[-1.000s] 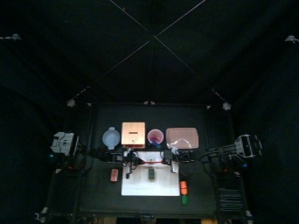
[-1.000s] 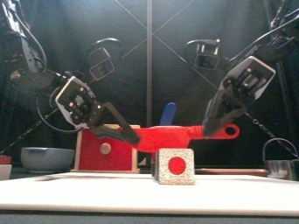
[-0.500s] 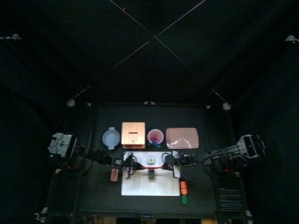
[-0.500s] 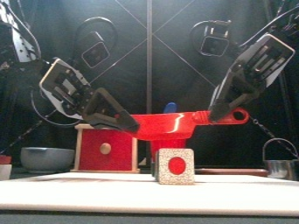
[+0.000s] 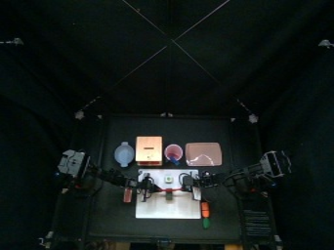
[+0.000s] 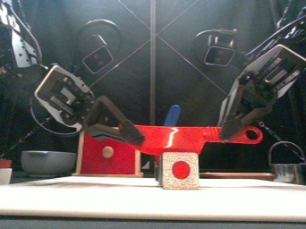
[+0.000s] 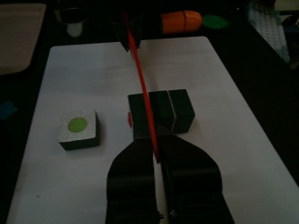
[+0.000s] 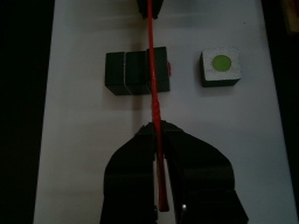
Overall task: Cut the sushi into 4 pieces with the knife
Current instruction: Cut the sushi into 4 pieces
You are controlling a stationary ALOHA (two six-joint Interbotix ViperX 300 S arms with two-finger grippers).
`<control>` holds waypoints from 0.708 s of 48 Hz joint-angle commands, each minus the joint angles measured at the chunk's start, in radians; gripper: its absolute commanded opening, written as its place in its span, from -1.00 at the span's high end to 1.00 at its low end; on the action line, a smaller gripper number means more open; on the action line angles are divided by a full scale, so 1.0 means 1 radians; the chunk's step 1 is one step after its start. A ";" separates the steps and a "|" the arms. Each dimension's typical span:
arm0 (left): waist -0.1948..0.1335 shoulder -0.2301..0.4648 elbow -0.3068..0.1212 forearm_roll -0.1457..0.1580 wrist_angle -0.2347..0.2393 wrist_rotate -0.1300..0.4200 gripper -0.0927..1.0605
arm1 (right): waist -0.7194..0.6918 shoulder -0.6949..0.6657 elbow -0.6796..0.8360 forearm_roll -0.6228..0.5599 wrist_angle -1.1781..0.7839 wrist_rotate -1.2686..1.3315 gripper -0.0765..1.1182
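A red toy knife hangs level over the white cutting board, held at both ends. My left gripper is shut on the blade end and my right gripper is shut on the handle end, by its ring. Just under the blade stands the sushi roll, its white end face with a red dot turned to the front. In the left wrist view the knife runs from my left gripper across the dark roll. One cut piece lies apart, dot up. The right wrist view shows my right gripper, the roll and the piece.
Along the back stand a blue-grey bowl, the wooden box with a red front, a red cup holding a blue knife and the pink tray. A metal pot sits far right. An orange toy lies off the board.
Both arms have carried the knife toward the table's front. It rose, then came down a little, and now hangs just over the roll.
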 commanded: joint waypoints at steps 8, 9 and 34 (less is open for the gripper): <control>-0.015 0.031 -0.023 -0.017 0.005 0.003 0.43 | -0.005 0.046 -0.031 0.003 -0.008 -0.002 0.69; -0.015 0.034 -0.023 -0.018 0.005 0.003 0.43 | -0.003 0.052 -0.031 0.005 -0.008 -0.002 0.69; 0.003 0.124 -0.063 -0.060 0.077 0.015 0.43 | -0.014 0.124 -0.040 0.012 -0.008 -0.003 0.69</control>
